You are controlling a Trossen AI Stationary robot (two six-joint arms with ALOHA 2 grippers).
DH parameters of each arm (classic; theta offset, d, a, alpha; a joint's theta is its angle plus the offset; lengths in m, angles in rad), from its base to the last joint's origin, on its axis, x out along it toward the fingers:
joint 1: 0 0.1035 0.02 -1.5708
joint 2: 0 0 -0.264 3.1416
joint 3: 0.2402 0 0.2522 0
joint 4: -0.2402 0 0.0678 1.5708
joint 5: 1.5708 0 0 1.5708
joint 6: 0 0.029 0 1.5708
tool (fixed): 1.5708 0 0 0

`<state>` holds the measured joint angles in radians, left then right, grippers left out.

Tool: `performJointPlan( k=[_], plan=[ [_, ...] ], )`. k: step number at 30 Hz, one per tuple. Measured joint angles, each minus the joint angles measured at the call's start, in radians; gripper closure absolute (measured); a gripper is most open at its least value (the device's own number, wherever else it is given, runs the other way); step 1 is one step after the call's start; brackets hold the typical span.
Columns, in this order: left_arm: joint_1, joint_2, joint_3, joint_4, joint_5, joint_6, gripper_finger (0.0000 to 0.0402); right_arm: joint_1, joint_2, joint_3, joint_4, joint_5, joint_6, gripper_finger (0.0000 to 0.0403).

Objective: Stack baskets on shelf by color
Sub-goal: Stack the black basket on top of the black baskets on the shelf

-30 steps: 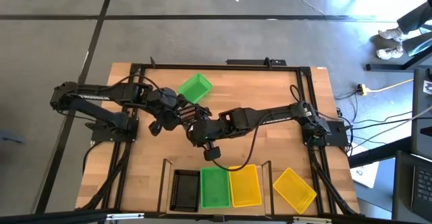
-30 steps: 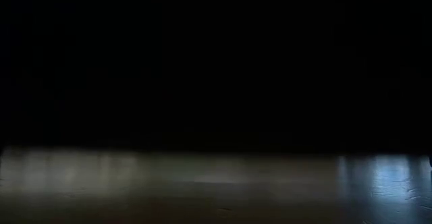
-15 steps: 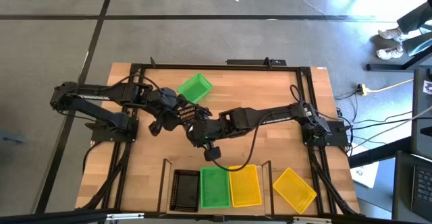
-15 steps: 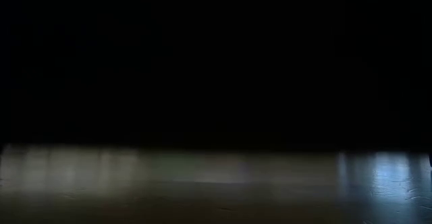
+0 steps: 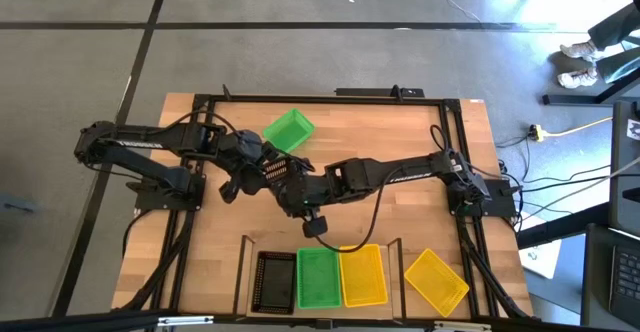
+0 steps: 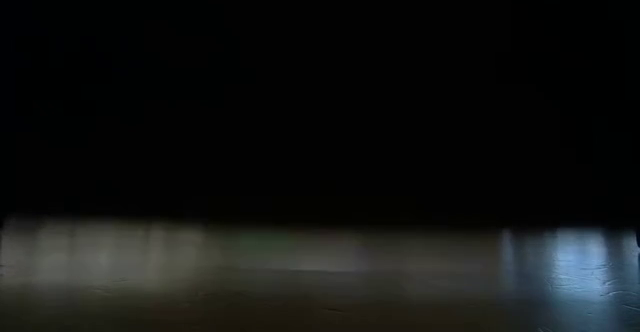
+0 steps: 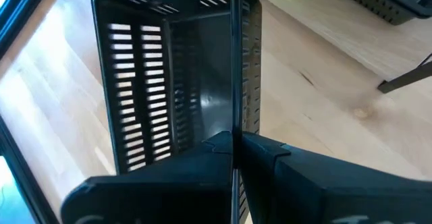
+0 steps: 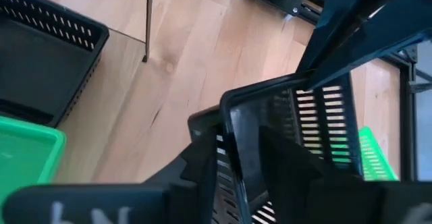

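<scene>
Left gripper point(image 7: 233, 146) clamps black basket point(image 7: 175, 82) wall mid-table; right gripper point(image 8: 239, 160) straddles opposite wall, fingers seemingly parted. Handover step. Next: regrasp, carry to shelf point(image 5: 245, 247).

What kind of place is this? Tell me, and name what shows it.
Likely a robotics lab or test workshop: a wooden table in a black frame, standing on bare grey floor, carries two robot arms handling plastic baskets, and loose cables trail across the floor.
</scene>
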<state>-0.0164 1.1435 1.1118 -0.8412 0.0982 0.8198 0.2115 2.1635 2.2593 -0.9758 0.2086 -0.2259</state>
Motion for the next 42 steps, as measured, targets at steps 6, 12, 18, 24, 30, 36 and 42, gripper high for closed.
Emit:
performJointPlan(
  k=[6, 12, 18, 24, 30, 36, 42],
  plan=[
    [0.0, 0.0, 0.0, -0.007, -0.001, -0.008, 0.0401, 0.0, 0.0, 0.0, 0.027, 0.0, -0.049, 0.0286],
    [0.0, 0.0, 0.0, -0.015, -0.004, -0.056, 0.0402, 0.001, 0.0, 0.0, 0.028, 0.001, -0.046, 0.0286],
    [0.001, 0.0, 0.0, -0.014, -0.026, -0.07, 0.0401, 0.019, -0.005, 0.044, 0.024, 0.019, -0.046, 0.0286],
    [0.0, 0.0, 0.0, -0.016, -0.031, -0.077, 0.0401, 0.044, -0.027, 0.091, -0.005, 0.075, -0.046, 0.0286],
    [-0.007, -0.023, 0.0, -0.017, -0.035, -0.035, 0.0401, 0.069, -0.067, 0.097, 0.017, 0.071, -0.011, 0.0286],
    [-0.052, -0.062, 0.0, -0.018, -0.041, 0.022, 0.0401, 0.091, -0.102, 0.097, 0.078, 0.054, -0.022, 0.0286],
    [-0.143, -0.075, 0.0, -0.016, -0.046, 0.022, 0.0401, 0.095, -0.114, 0.096, 0.154, 0.037, -0.03, 0.0286]
  ],
)
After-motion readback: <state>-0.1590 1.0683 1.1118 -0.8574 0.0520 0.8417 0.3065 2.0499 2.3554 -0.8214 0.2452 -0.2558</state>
